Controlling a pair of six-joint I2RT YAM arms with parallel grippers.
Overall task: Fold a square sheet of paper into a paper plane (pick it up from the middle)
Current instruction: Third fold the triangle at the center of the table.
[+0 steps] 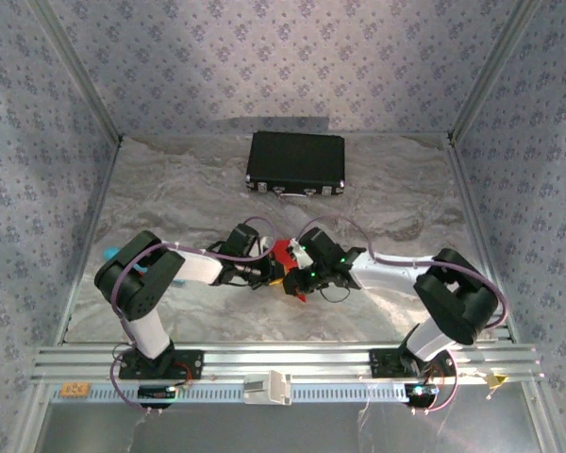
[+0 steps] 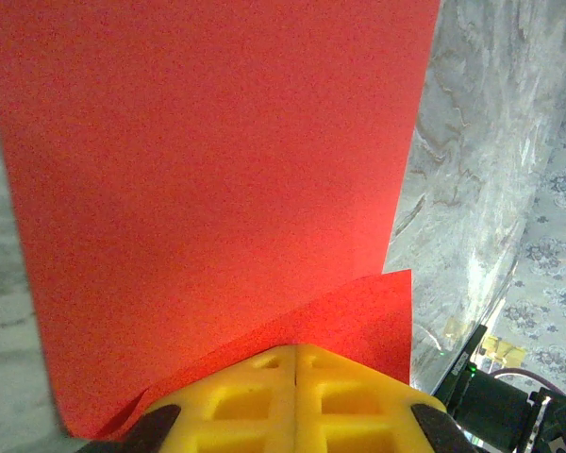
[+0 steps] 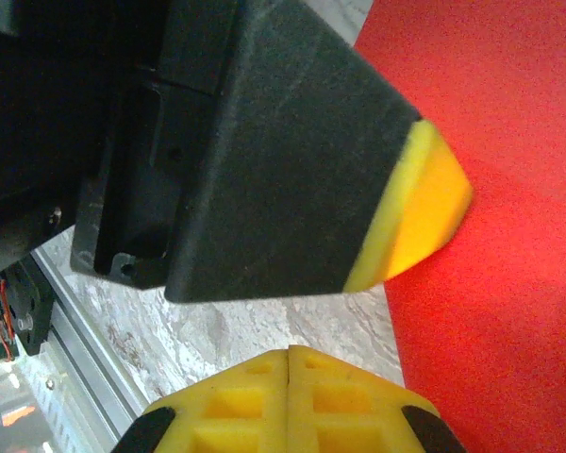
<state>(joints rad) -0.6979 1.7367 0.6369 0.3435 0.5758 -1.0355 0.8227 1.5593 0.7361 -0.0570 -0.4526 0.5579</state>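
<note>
From the top view I see a grey, marbled worktop (image 1: 189,189) that shines a little and has soft creases. Walls (image 1: 283,66) with a small flower pattern stand on three sides. Metal posts (image 1: 75,71) run up the far corners. A silver rail (image 1: 292,363) runs along the near edge, and both arms are fixed to it. A black case (image 1: 295,162) lies flat at the far middle. A small blue-green thing (image 1: 108,252) peeks out by the left arm's elbow. The two arms reach in and meet in the middle. The red paper (image 1: 283,253) is there, between the left tool (image 1: 270,275) and the right tool (image 1: 300,283), well apart from the case.

From the left wrist, the paper spreads wide in front of the yellow fingers (image 2: 255,401). One corner is folded over, and that flap lies just by the fingertips. The fingers are pressed tight together. I cannot tell if they pinch the paper's edge. Marbled worktop shows on the right, with the patterned wall past it.

From the right wrist, the yellow fingers (image 3: 245,406) are pressed together too, over bare worktop. Just above them is a black finger with a yellow pad, from the left tool. Its tip reaches over the paper's edge. The paper lies to the right, and the rail runs at the lower left.
</note>
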